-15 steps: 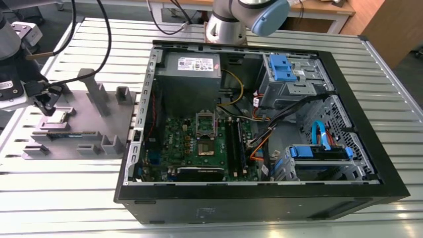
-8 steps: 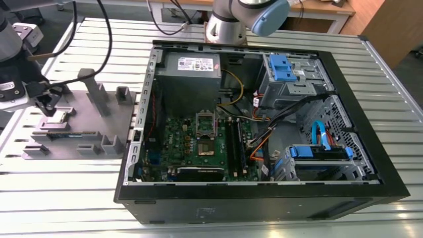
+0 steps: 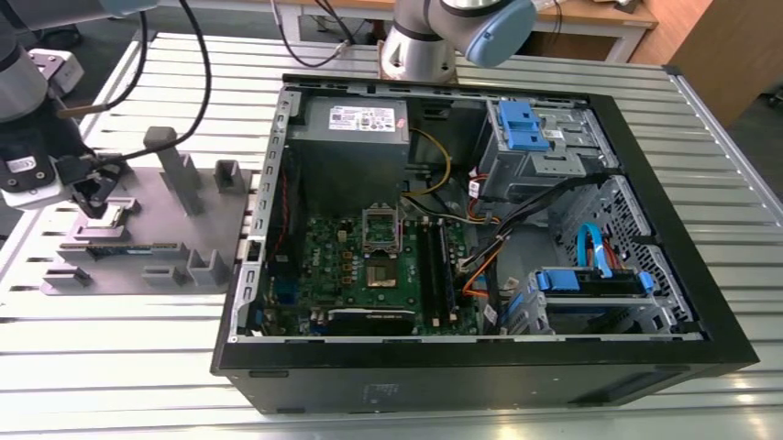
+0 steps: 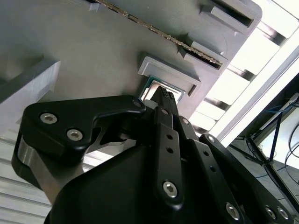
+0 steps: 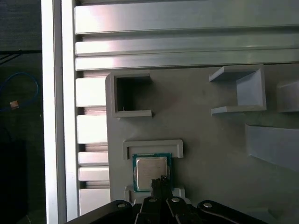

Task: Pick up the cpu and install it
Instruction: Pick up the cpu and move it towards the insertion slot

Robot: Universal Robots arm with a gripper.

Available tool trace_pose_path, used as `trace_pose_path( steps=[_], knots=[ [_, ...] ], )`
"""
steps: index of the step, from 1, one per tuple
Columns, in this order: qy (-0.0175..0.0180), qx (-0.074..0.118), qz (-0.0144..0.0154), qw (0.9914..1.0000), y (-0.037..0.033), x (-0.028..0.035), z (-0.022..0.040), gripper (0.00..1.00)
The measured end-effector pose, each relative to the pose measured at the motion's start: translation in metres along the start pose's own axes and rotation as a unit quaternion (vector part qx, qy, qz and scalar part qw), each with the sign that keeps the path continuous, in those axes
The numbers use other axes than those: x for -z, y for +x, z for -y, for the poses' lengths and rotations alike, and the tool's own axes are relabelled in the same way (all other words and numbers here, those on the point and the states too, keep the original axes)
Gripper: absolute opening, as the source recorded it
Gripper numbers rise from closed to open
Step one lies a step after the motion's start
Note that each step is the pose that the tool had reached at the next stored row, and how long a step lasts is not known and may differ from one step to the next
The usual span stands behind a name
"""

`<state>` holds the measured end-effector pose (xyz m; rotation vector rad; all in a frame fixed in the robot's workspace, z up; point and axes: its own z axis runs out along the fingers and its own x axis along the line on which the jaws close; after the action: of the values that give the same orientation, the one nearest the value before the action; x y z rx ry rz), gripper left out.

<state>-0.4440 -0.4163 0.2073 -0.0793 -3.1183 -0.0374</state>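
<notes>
Grey tray [image 5: 210, 154], cpu [image 5: 150, 170] flat in its recess, fingers [image 5: 161, 183] closed together over it, empty

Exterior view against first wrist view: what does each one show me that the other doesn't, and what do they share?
The exterior view adds the open computer case, its green board and the blue drive holders. The first wrist view adds a close look at the chip, with its silvery top and green edge, sitting in a pocket. Both share the grey tray, the slatted metal table and the tool at the chip.
</notes>
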Motion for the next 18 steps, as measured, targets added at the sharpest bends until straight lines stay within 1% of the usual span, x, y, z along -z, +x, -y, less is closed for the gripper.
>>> trace_pose_path(
  steps=[6,11,18],
  knots=[
    [0.0,0.0,0.0,1.0,0.0001,-0.0028,-0.0022,0.11],
    [0.0004,0.0,0.0,1.0,0.0002,-0.0037,-0.0047,0.11],
    [0.0007,0.0,0.0,1.0,0.0002,-0.0039,-0.0052,0.11]
  ],
)
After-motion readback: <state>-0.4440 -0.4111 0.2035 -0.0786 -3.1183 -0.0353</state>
